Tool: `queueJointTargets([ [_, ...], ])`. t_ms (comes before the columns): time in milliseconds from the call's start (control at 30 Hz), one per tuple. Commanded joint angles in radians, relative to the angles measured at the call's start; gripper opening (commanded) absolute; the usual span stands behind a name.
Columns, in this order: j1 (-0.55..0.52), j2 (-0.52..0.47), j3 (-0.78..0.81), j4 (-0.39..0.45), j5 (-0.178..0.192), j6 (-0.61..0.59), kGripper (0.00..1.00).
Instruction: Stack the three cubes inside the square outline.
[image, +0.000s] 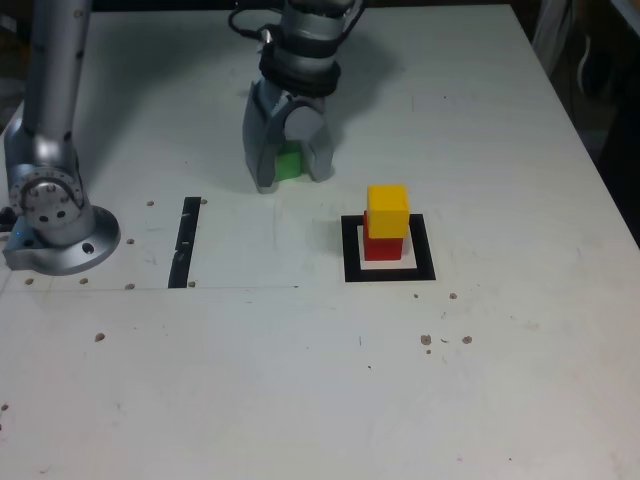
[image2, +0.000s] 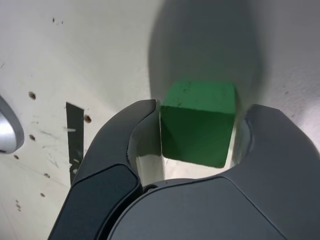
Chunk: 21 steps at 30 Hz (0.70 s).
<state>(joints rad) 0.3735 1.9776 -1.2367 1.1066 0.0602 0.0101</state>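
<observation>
- Your green cube sits toward the surface's far edge in the exterior view, between the tool's fingertips; you can't tell if they clamp.
- Grip opposite flat sides (probably light, stiff, perhaps slippery).

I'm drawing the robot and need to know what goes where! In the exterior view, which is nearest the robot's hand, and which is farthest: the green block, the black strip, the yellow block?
1. Green block: between the fingers.
2. Black strip and yellow block: too close to call; strip on the exterior view's left, yellow block on its right, on the red block.
</observation>
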Motion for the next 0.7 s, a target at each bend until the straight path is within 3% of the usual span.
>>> queueJointTargets([
  [0,0.003,0.003,-0.005,-0.004,0.008,0.003,0.38],
  [167,0.004,-0.008,-0.012,0.0,0.015,0.008,0.27],
  [300,-0.004,-0.046,-0.044,0.046,0.018,0.019,0.24],
  [500,-0.072,-0.12,-0.208,0.242,0.022,0.013,0.24],
  [667,-0.202,-0.114,-0.434,0.43,0.027,-0.035,0.24],
])
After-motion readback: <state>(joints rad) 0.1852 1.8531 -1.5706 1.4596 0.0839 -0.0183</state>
